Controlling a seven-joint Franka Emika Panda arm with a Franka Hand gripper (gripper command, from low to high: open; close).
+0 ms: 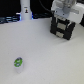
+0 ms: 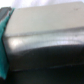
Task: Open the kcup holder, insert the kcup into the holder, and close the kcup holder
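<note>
The black boxy shape with light panels at the exterior view's upper right is my gripper. My gripper (image 1: 61, 18) hangs under the white arm. I cannot make out how its fingers stand. The kcup (image 1: 18, 63), a small white pod with a green top, stands alone near the front at the exterior view's left, far from the gripper. The wrist view is filled by a blurred close-up of a grey and black surface, most likely the holder (image 2: 45, 47); a finger's teal edge shows at the left.
A tall white bottle-like thing (image 1: 25, 10) with a dark mark stands at the back left of the exterior view. The white table (image 1: 45, 55) stretches between the kcup and the gripper. A teal patch (image 2: 4, 35) shows at the wrist view's edge.
</note>
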